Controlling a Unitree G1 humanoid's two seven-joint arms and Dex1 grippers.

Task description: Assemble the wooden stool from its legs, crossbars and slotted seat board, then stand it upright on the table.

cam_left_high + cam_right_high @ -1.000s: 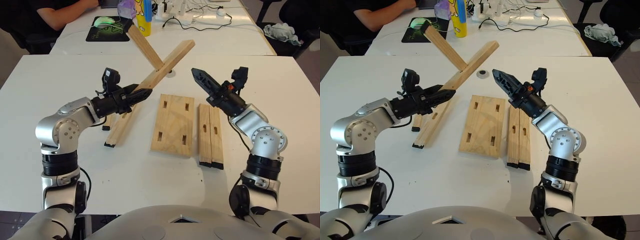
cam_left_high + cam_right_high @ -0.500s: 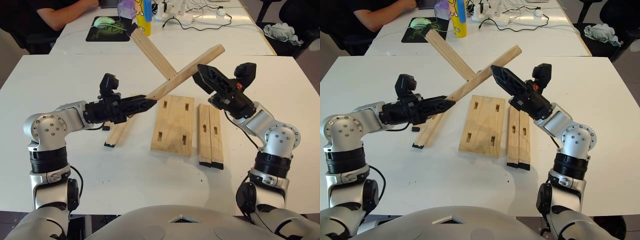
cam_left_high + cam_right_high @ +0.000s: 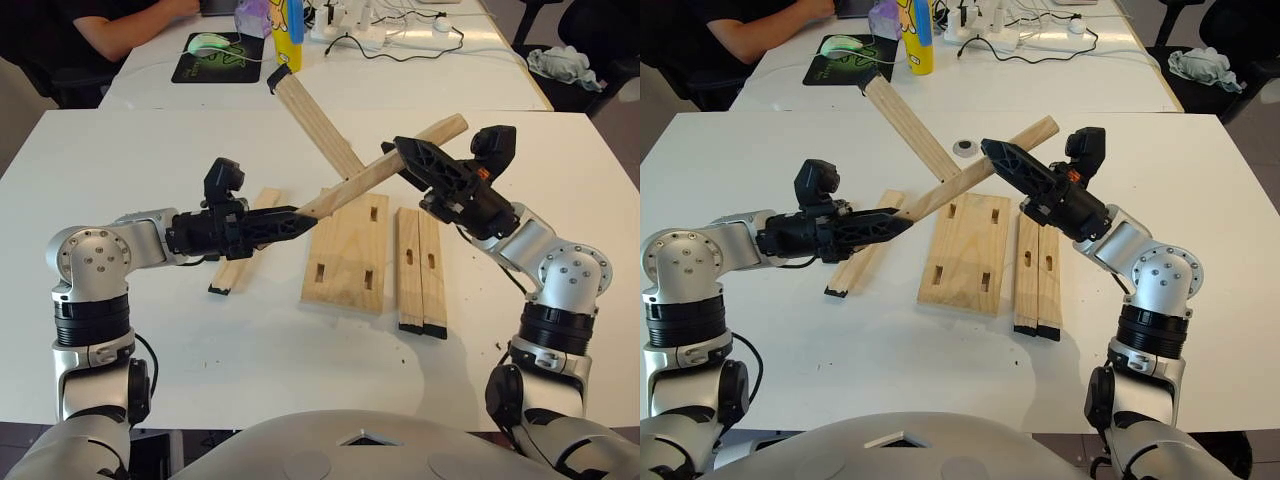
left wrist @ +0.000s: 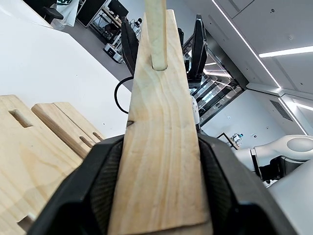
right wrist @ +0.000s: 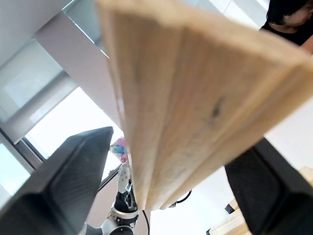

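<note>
Stool leg (image 3: 372, 173) is up in the air, folks, slanting above the tabletop (image 3: 220, 340) with a crossbar (image 3: 315, 120) plugged into its slot, and the two make a lopsided T! At the low end, the left claw (image 3: 288, 218) is clamped tight. Its wrist view has the leg (image 4: 161, 147) squeezed flush between both fingers, and the crossbar (image 4: 156, 29) pokes out of the slot beyond. Up at the high end, the right claw (image 3: 405, 152) straddles that same leg with its fingers spread to either side. Its wrist view shows daylight between the leg (image 5: 195, 98) and one finger, so there's no squeeze there. Down below, the slotted seat board (image 3: 345, 250) lies flat in the middle of the tabletop, under the raised leg. A pair of spare legs (image 3: 420, 270) lies side by side, touching, just right of the board. On the board's left lies another wooden bar (image 3: 238, 262), partly beneath the left claw.
</note>
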